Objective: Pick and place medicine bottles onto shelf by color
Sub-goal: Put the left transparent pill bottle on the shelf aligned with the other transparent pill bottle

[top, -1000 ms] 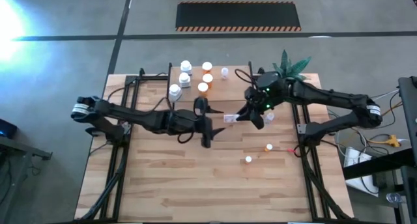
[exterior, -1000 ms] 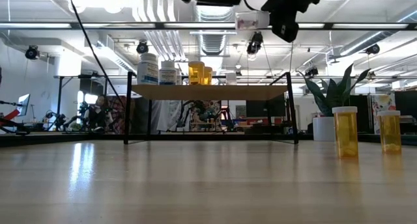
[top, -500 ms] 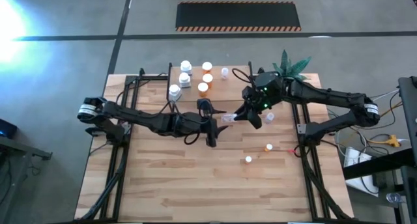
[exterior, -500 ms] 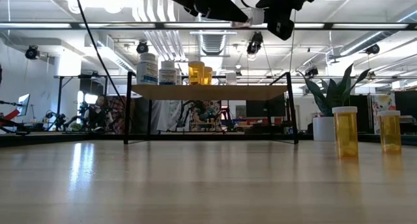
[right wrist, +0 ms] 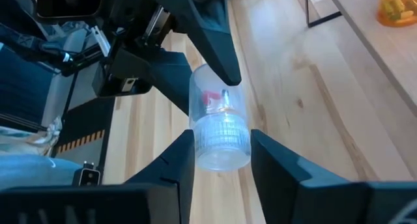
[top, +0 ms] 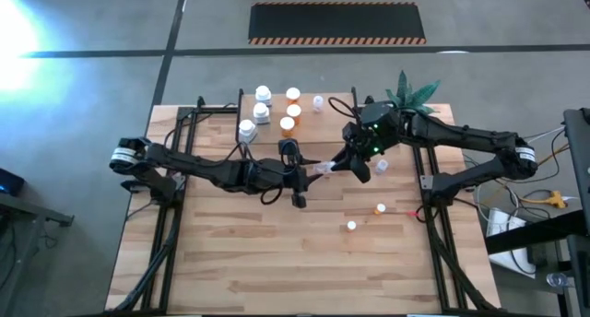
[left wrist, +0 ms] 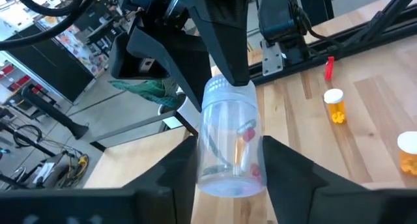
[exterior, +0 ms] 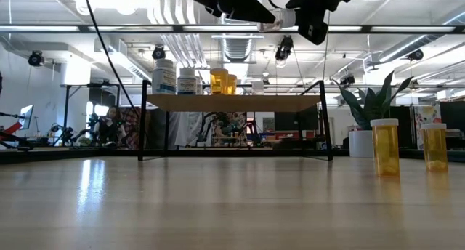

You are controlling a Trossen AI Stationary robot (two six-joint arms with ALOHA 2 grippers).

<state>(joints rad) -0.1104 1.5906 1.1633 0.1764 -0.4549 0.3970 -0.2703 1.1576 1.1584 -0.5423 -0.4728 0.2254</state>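
Left hand (left wrist: 225, 168) now around clear bottle (left wrist: 228, 142)

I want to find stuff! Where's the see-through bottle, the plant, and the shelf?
clear bottle (left wrist: 229, 142): left wrist view, its see-through body.
plant (top: 412, 93): high view, its green leaves.
shelf (exterior: 240, 102): low view, its wooden board's front edge.

Robotics lab or workshop. Grey concrete floor (top: 101, 87) with hazard-striped black mat (top: 336, 23) beyond plank desk (top: 240, 252). Low view: open ceiling with exposed ducts (exterior: 240, 46), strip lights, track spotlights (exterior: 35, 59); cluttered workbenches and gear (exterior: 80, 130) behind. Loose cables (top: 539, 199) beside desk.
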